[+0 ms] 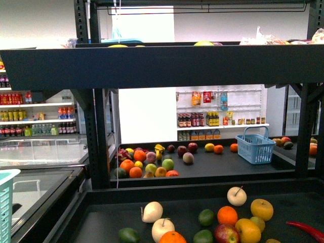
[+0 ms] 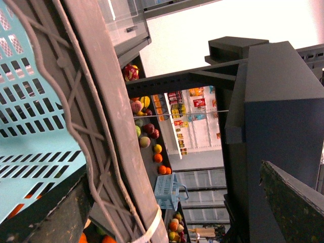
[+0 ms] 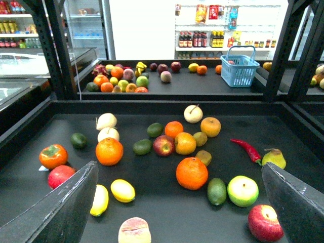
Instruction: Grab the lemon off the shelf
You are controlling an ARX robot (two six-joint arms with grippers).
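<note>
Right tool (image 3: 178, 164): fingers spread wide, empty, poised above the tabletop (image 3: 167, 225) of the shelf (image 3: 53, 55), likely opened to straddle fruit. Lemon (image 3: 123, 190): lying loose close below the tool, nearer one finger, near an orange (image 3: 109, 151); not yet grasped.

Blue basket (image 1: 255, 147): far right, upright.
Chili (image 3: 246, 148): red, near right, just beside a pear (image 3: 273, 158).
Bottles (image 1: 197, 120): far back, in rows.
Teal basket (image 1: 5, 200): near left edge.
</note>
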